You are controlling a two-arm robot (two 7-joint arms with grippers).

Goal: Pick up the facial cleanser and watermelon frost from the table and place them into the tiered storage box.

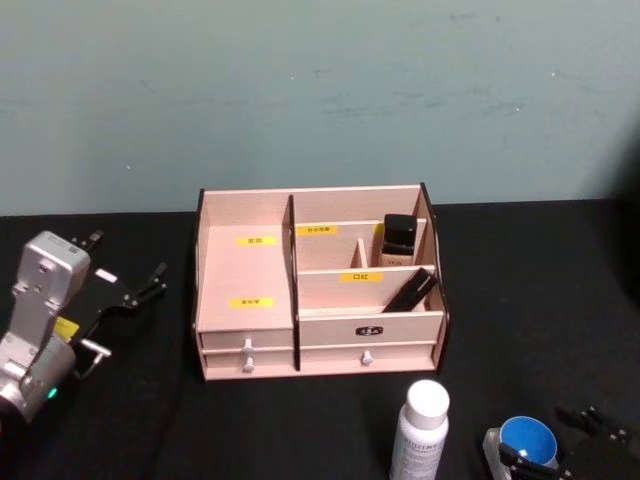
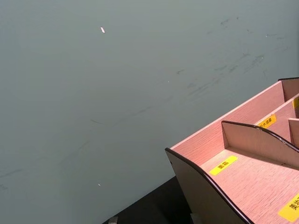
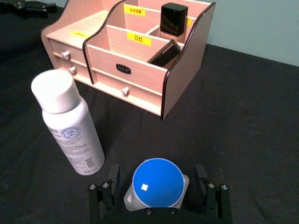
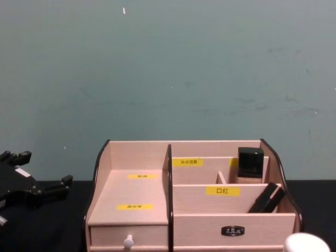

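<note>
The tiered storage box [image 1: 245,330] stands mid-table, pale pink with yellow labels and three small drawers; it also shows in the chest view [image 4: 131,220] and right wrist view [image 3: 140,88]. In front of it stand a white bottle [image 1: 421,432] [image 3: 70,130] with a white cap and a small container [image 1: 528,438] [image 3: 157,183] with a round blue lid. I cannot tell which is the facial cleanser and which the watermelon frost. My right gripper [image 1: 556,446] [image 3: 159,198] is open, its fingers [image 3: 103,198] on either side of the blue-lidded container. My left gripper [image 1: 125,265] [image 4: 39,170] hangs open and empty to the left of the box.
A black-capped bottle [image 1: 400,240] and a dark flat item [image 1: 408,292] sit in the box's right compartments. The white bottle's cap [image 4: 307,242] shows at the chest view's lower right. A teal wall [image 1: 320,90] rises behind the black table [image 1: 540,300].
</note>
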